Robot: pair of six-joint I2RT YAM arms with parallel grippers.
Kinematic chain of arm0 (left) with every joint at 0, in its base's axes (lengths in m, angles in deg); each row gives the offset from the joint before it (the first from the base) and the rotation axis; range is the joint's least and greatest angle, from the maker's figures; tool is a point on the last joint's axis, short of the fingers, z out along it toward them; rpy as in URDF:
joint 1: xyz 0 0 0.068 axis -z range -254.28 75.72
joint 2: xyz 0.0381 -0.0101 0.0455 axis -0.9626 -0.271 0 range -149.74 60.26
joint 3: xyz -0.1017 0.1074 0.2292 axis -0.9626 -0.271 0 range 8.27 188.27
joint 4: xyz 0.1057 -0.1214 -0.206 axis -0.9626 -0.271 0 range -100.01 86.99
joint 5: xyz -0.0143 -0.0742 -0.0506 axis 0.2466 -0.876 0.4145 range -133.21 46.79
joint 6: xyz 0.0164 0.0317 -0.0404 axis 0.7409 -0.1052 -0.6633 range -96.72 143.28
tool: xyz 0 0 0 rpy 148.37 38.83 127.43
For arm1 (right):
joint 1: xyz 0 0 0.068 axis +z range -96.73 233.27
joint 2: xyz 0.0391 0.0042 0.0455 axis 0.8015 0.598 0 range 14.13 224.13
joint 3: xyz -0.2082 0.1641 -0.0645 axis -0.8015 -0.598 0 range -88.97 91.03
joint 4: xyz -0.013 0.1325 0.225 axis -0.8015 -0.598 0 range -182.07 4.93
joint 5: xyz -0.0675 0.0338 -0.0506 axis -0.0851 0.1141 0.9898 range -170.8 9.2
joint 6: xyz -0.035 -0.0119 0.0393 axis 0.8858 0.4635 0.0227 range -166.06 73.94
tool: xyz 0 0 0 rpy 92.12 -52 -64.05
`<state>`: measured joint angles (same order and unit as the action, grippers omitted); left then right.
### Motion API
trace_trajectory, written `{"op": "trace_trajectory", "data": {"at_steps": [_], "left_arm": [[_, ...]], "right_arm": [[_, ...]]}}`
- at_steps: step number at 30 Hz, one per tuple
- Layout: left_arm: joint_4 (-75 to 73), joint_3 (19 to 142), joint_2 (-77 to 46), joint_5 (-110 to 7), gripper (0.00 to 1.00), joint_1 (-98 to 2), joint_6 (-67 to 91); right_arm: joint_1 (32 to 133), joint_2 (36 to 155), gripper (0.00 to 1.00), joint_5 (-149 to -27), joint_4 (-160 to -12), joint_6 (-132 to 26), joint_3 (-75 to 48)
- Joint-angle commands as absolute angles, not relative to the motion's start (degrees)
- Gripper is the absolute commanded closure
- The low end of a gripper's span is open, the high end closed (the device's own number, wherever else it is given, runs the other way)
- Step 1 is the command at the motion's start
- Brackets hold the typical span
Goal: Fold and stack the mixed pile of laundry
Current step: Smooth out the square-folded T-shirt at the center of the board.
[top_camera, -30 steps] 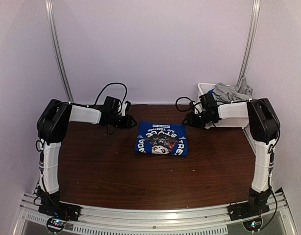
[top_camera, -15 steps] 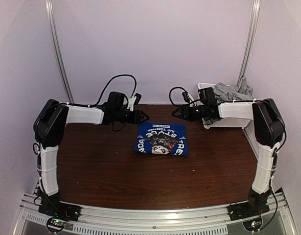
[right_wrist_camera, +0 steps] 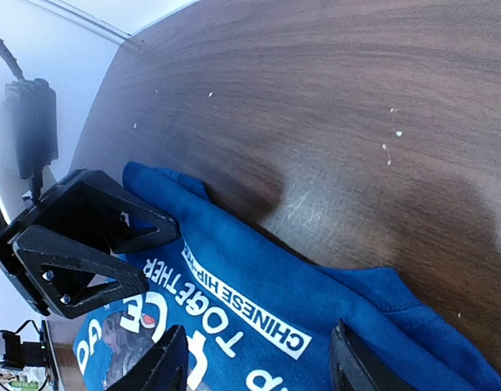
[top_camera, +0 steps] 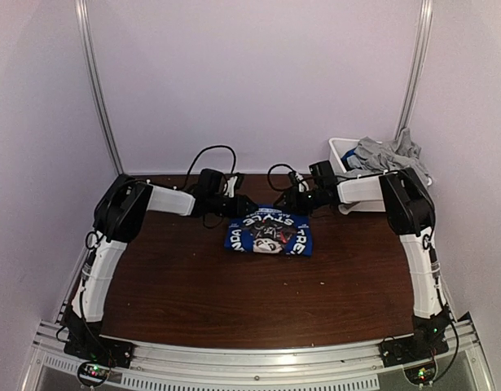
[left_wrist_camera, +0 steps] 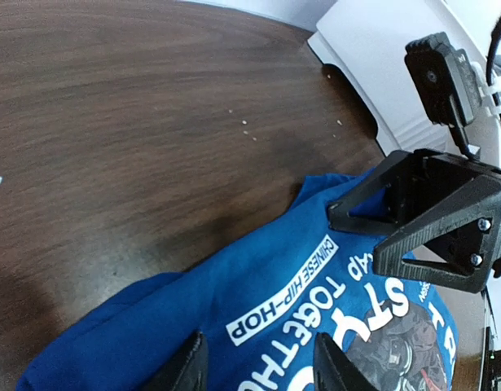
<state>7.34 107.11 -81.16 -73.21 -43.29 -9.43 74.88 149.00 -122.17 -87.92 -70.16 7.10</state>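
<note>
Lying flat and folded into a compact rectangle, the blue garment (top_camera: 269,235) sits on the tabletop (top_camera: 234,293) about midway between the left and right edges and closer to the far edge than to the near one. Its white print, which includes the words "CHINESE HIP-HOP", faces up. Both arms reach inward and meet at the garment's far edge. The left hand (left_wrist_camera: 258,354) is just left of the middle of the cloth's far edge with its two fingers (left_wrist_camera: 187,371) spread, and blue fabric is visible in the gap between them. The right hand (right_wrist_camera: 257,346) is just right of the middle of that edge, also spread, with its fingers (right_wrist_camera: 160,366) either side of the printed fabric. Each wrist view shows the opposite hand just beside the garment's far edge, its triangular black fingers parted and pointing at the cloth. The two hands are near each other but apart. Whether any fingertip is touching the fabric cannot be told from these views. Neither hand is pinching or lifting anything. The grey garments (top_camera: 384,152) are bunched loosely in the white bin (top_camera: 338,149) at the far right corner of the tabletop and spill over its rim. A few small white specks are scattered on the dark wood beyond the garment's far edge.
</note>
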Motion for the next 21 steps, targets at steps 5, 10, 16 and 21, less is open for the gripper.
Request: {"op": "trace_trajectory", "data": {"at_steps": [5,10,16,21], "left_arm": [[8.6,88.1,-69.5,-66.2,0.55,-45.1,-10.8],[11.0,73.9,-56.6,-64.3,0.55,-45.7,-9.4],[6.5,66.0,-39.9,-64.0,0.52,-45.1,-5.7],[6.2,60.7,-32.4,-66.8,0.51,-38.9,-6.2]], "right_arm": [[79.8,149.1,0.41,-118.5,-91.2,-68.1,6.7],[82.7,140.9,0.38,-117.2,-88.3,-69.8,-0.8],[82.7,124.9,0.31,-116.4,-90.4,-69.7,-8.0],[85.3,116.1,0.29,-121.1,-87.3,-74.7,-17.4]]}}
